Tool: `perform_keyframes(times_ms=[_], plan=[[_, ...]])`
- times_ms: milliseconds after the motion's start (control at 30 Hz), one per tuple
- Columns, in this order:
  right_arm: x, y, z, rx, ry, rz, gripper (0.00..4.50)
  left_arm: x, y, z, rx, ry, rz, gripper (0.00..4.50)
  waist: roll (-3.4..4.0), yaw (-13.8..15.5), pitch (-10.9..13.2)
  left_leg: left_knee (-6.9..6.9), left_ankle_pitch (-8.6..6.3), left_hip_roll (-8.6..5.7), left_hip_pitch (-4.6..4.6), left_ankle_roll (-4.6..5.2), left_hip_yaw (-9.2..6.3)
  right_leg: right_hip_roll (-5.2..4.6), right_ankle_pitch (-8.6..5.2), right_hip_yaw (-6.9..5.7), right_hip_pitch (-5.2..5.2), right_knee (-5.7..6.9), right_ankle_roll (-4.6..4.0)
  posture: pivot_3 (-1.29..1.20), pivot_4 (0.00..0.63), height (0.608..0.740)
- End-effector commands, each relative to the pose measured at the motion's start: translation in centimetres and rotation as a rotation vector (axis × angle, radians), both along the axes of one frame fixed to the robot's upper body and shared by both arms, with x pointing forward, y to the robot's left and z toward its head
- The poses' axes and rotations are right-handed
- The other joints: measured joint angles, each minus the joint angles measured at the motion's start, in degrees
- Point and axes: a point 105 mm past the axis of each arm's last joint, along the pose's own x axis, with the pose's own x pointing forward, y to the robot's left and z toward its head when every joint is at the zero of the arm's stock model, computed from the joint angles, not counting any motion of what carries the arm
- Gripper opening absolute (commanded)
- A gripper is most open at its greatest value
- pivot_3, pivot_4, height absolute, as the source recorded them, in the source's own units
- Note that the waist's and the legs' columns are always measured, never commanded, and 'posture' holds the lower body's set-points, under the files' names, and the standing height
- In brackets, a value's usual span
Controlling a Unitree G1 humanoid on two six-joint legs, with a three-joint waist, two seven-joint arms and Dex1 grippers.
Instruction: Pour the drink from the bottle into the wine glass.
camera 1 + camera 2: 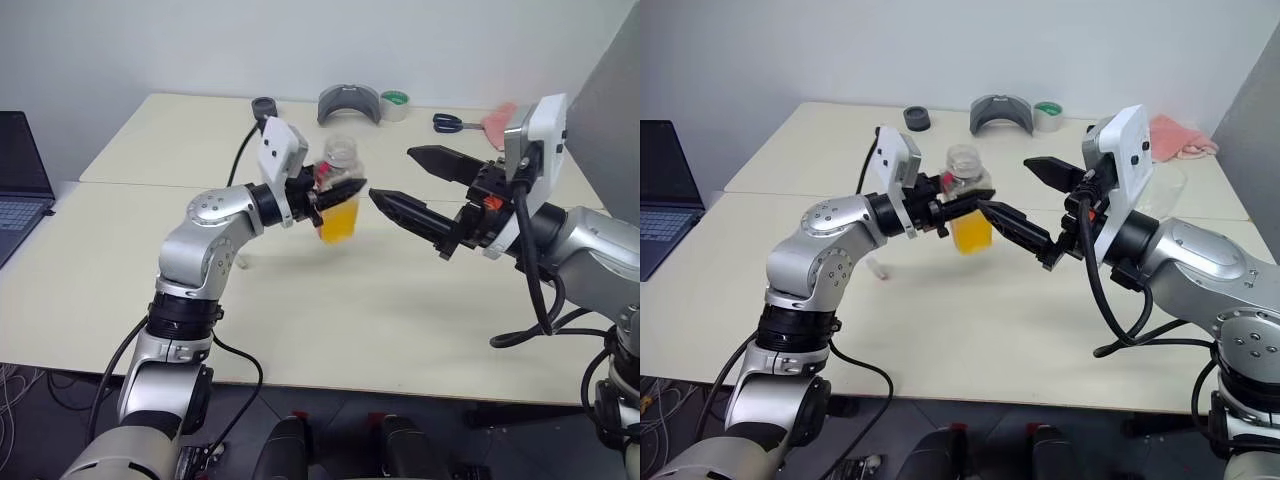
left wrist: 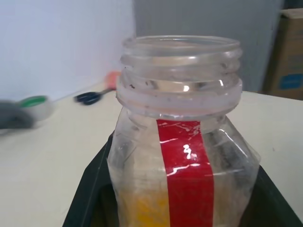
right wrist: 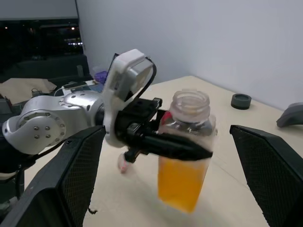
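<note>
My left gripper [image 1: 345,195] is shut on the bottle [image 1: 341,152] and holds it upright above the table [image 1: 330,320]. The bottle is clear plastic with a red strip [image 2: 187,161], and its mouth [image 2: 180,45] is open with no cap on. The orange drink [image 1: 340,222] fills its lower part. My right gripper [image 1: 392,175] stands wide open just right of the bottle, not touching it, its black fingers [image 3: 78,179] spread to either side. A small pinkish cap-like piece [image 1: 878,268] lies on the table under my left arm. The wine glass is hidden from view.
A laptop [image 1: 20,170] sits at the far left. Along the table's back edge lie a black round piece [image 1: 264,105], a grey curved object [image 1: 349,103], a tape roll [image 1: 394,104], scissors [image 1: 455,122] and a pink cloth [image 1: 1185,135].
</note>
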Motion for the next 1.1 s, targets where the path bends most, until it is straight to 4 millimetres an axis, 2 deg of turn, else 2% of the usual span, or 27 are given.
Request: perform_keyframes(times_ms=[33, 300, 633, 800, 1100], plan=[[-0.4, -0.6, 1.0, 0.017, -0.058, 0.001, 4.48, 1.7, 3.3, 2.3, -0.031, -0.107, 0.213, 1.92, 0.00, -0.02, 0.00, 0.00, 0.00, 0.00, 0.00, 0.00, 0.00, 0.00, 0.00, 0.00, 0.00, 0.00, 0.00, 0.00, 0.150, 0.740], [-0.3, -0.4, 0.5, 0.002, -0.053, 0.066, 4.48, 3.6, 9.5, 2.8, -0.077, -0.140, 0.532, 1.92, -0.01, 0.08, 0.01, 0.00, 0.00, 0.00, -0.01, 0.00, -0.01, -0.02, 0.00, -0.02, 0.00, 0.00, 0.00, 0.00, 0.150, 0.740], [-0.7, 0.3, 0.0, -0.012, -0.036, 0.152, 4.48, 3.7, 16.4, 2.9, -0.130, -0.166, 0.784, 1.92, -0.03, 0.07, 0.01, 0.00, 0.00, 0.01, -0.01, 0.00, -0.02, -0.03, 0.01, -0.05, 0.00, 0.01, -0.01, 0.00, 0.150, 0.740], [-0.5, 0.3, 0.0, -0.006, -0.034, 0.151, 4.48, 3.6, 17.7, 1.8, -0.181, -0.130, 0.780, 1.92, -0.04, 0.16, 0.01, 0.01, 0.00, 0.00, -0.01, 0.00, -0.03, -0.06, 0.01, -0.07, 0.00, 0.01, -0.01, 0.00, 0.150, 0.740], [-0.5, 0.3, -0.1, 0.001, -0.033, 0.133, 4.48, 3.8, 18.5, -1.9, -0.199, -0.041, 0.728, 1.92, -0.05, 0.12, 0.01, 0.01, 0.00, 0.01, -0.01, 0.00, -0.03, -0.06, 0.01, -0.07, 0.00, 0.02, -0.02, 0.00, 0.150, 0.740]])
